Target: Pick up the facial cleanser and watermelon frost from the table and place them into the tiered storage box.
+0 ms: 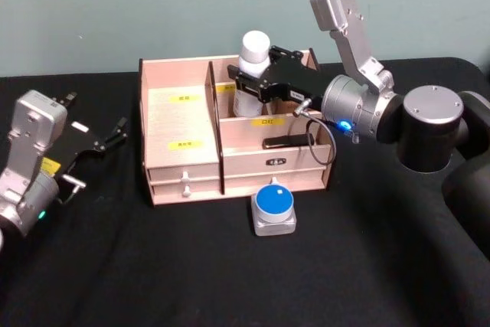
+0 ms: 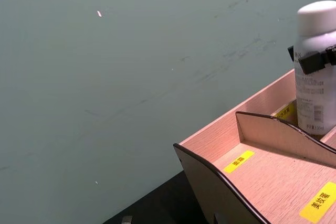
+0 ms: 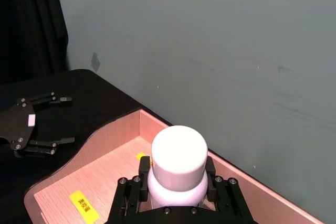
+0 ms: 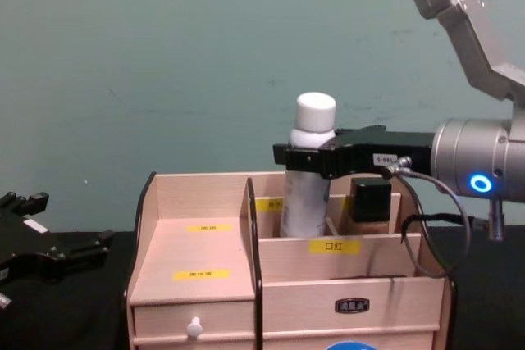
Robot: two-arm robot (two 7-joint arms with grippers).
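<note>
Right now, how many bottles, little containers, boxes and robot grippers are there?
white bottle: 1
blue-topped container: 1
black-capped container: 1
tiered storage box: 1
grippers: 2, the left gripper open, the right gripper shut on the white bottle
Total: 6

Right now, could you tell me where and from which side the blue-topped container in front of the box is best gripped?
I would take the blue-topped container by its grey side walls, coming down from above. It sits low and flat on the table, close in front of the tiered storage box, so a side approach looks cramped. The left hand is open and free.
</note>
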